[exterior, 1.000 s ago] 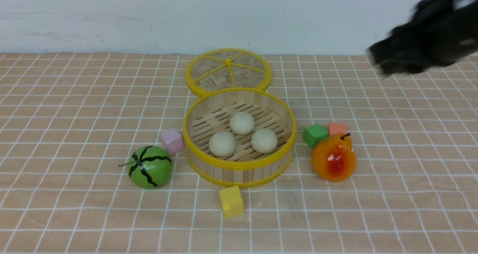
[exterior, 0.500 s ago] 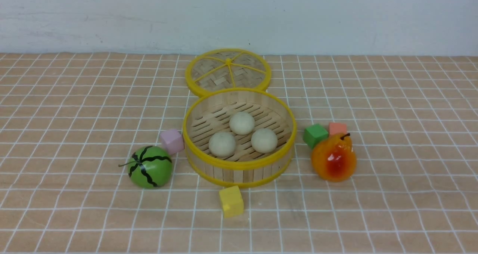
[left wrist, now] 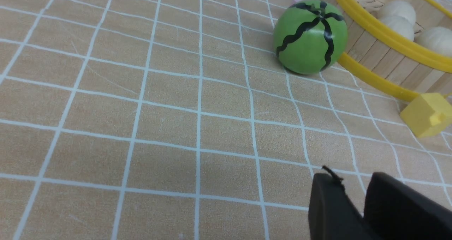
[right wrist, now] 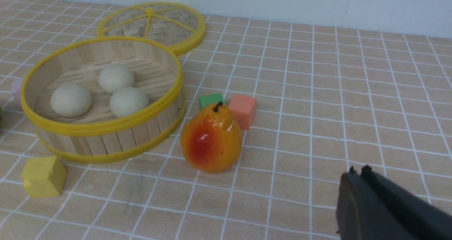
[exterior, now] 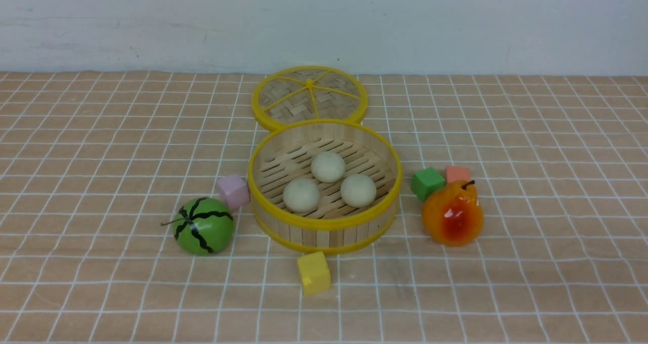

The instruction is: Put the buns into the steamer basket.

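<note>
Three cream-white buns [exterior: 328, 166] [exterior: 301, 195] [exterior: 358, 190] lie inside the steamer basket [exterior: 324, 232], which stands mid-table. The right wrist view shows the same buns [right wrist: 116, 78] on the slatted floor of the basket [right wrist: 106, 141]. Neither arm appears in the front view. My left gripper [left wrist: 351, 183] hovers over bare cloth, well short of the basket [left wrist: 370, 51], its fingers a little apart and holding nothing. My right gripper [right wrist: 358, 171] is shut and empty, off to the side of the pear.
The flat woven lid [exterior: 309, 96] lies behind the basket. A green watermelon ball [exterior: 203, 226] and a pink cube [exterior: 233, 191] sit to its left, a yellow cube [exterior: 314, 273] in front. An orange pear [exterior: 452, 213], a green cube [exterior: 428, 183] and a salmon cube [exterior: 457, 173] are on the right.
One second ago the right arm was a dark blur at the top right of the front view; it has since left that view. The buns and basket have not moved.
</note>
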Robot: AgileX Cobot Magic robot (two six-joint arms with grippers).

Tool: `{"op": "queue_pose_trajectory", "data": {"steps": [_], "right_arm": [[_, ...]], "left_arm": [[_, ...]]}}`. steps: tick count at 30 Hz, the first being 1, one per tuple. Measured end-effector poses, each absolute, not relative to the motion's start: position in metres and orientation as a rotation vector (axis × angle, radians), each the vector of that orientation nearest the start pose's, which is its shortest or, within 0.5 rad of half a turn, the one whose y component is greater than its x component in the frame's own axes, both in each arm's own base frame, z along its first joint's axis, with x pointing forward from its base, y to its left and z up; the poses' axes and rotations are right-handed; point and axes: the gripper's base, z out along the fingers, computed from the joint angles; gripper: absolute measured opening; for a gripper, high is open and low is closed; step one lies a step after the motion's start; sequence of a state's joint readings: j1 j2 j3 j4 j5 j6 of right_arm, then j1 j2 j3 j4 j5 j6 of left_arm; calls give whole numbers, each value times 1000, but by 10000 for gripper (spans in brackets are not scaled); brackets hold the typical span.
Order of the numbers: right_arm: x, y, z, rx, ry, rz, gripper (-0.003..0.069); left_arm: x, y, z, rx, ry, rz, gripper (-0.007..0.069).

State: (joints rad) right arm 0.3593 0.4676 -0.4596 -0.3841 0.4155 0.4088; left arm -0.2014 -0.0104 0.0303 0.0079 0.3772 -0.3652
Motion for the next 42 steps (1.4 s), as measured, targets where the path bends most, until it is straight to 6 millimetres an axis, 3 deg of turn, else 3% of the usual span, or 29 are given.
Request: {"op": "queue_pose_trajectory", "data": {"steps": [8, 15, 19, 22, 23, 28, 30, 42], "right_arm": [[97, 22, 298, -181, 1869, 146, -10], [76, 12, 291, 72, 1817, 291, -5], [60, -1, 275, 192, 1748, 186, -1], [50, -8, 245, 228, 1728, 73, 1], [50, -8, 245, 228, 1728, 69, 1], [51, -9, 187, 244, 1830, 48, 2], [51, -9, 173, 251, 1879, 45, 3], [52, -8, 173, 256, 1864, 66, 18]], "left_arm": [[52, -10, 170, -150, 1892, -380, 165], [52, -10, 170, -150, 1892, -380, 171], [52, -10, 170, -150, 1892, -380, 176], [52, -10, 170, -150, 1892, -380, 181], [52, -10, 170, -150, 1892, -380, 181], [52, -10, 170, -150, 1892, -380, 187], [52, -10, 170, -150, 1892, -380, 190], [52, -10, 170, -150, 1892, -380, 198]]}}
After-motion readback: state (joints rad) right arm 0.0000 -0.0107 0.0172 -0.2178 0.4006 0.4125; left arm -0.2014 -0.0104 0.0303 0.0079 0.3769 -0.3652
